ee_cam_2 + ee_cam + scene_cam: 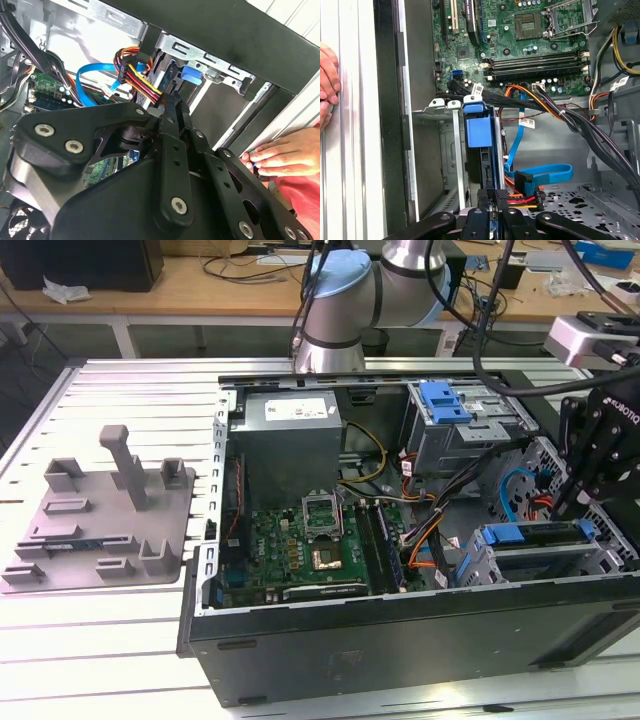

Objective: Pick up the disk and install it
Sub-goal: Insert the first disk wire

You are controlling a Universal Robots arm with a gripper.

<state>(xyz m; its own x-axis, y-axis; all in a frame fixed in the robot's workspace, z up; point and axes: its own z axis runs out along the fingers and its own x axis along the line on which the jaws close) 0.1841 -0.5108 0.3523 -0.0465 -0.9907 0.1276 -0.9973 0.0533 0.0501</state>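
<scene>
Gripper [572, 508] sat low over the front corner of the open computer case [400, 630], at the exterior view's right. The jaws were almost shut, but I couldn't tell whether they were clamped on anything.

Disk [532, 534] was already in the drive cage [478, 562] at that corner, its blue carrier along the top edge. The first wrist view had it edge-on [488, 170], standing in the cage slot, with the blue latch [479, 132] at its far end and the gripper [492, 202] right at its near end, beside the red-yellow-black power plug [520, 200].

Only the exterior view gave me the whole layout:
- grey power-supply box [295, 440] at the case's rear corner
- motherboard [300, 545] mid-case
- second cage with a blue latch [445, 400] along the far wall
- grey fixture plate [100, 510] on the slatted table [120, 660], right beside the case

Both wrist views caught a person's hand [285, 155] [327, 85] just outside the case wall. The second wrist view also showed the gripper [171, 100] tip close to the power wires and a blue data cable [90, 80].

Writing: white label on the power-supply box, small white tags on the cables. I didn't read any of it off.
</scene>
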